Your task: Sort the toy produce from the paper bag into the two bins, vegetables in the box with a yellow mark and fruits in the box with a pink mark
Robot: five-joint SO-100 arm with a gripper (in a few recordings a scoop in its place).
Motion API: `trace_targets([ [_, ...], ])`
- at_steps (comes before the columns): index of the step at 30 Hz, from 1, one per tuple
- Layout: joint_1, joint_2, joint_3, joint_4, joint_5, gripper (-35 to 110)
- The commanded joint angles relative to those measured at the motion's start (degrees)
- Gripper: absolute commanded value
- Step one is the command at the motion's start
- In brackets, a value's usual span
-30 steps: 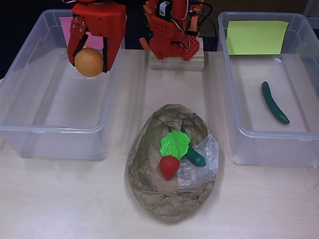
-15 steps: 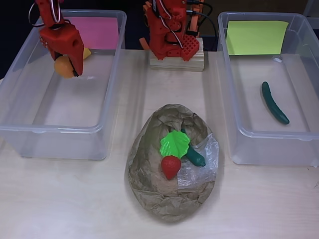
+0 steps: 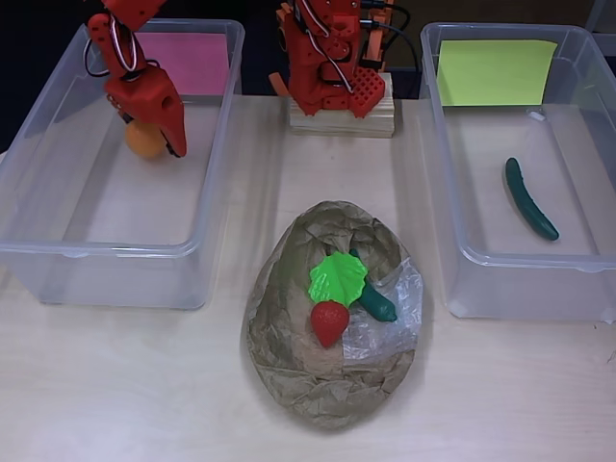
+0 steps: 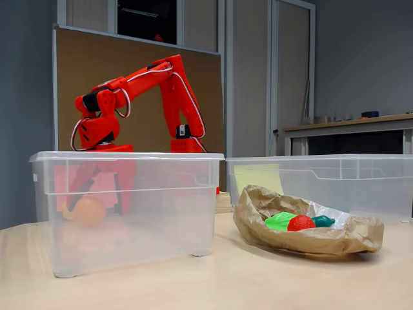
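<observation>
Red pincer (image 3: 159,130) is inside the left box w/ pink mark (image 3: 58,192), right up against the orange (image 3: 144,141); can't tell if it grips it. Paper bag (image 3: 327,375) in the middle has a strawberry (image 3: 328,321), green leaf (image 3: 338,277) & dark green veg (image 3: 376,303). Right box w/ yellow mark (image 3: 577,279) has a cucumber (image 3: 530,199).

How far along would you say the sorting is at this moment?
Done: one cucumber lies in the yellow-marked bin. Just released: the orange, low inside the pink-marked bin. Left on the paper bag: strawberry, lettuce leaf, another cucumber.
</observation>
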Motion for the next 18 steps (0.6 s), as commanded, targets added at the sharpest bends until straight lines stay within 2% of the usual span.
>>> trace_targets([
  [1, -0.18, 6.59, 0.62, 0.97, 0.09, 61],
  [10, -9.4, 27.77, -4.57, 3.69, -8.44, 55],
  [18, -33.4, 37.88, -1.32, -1.32, -11.95, 50],
])
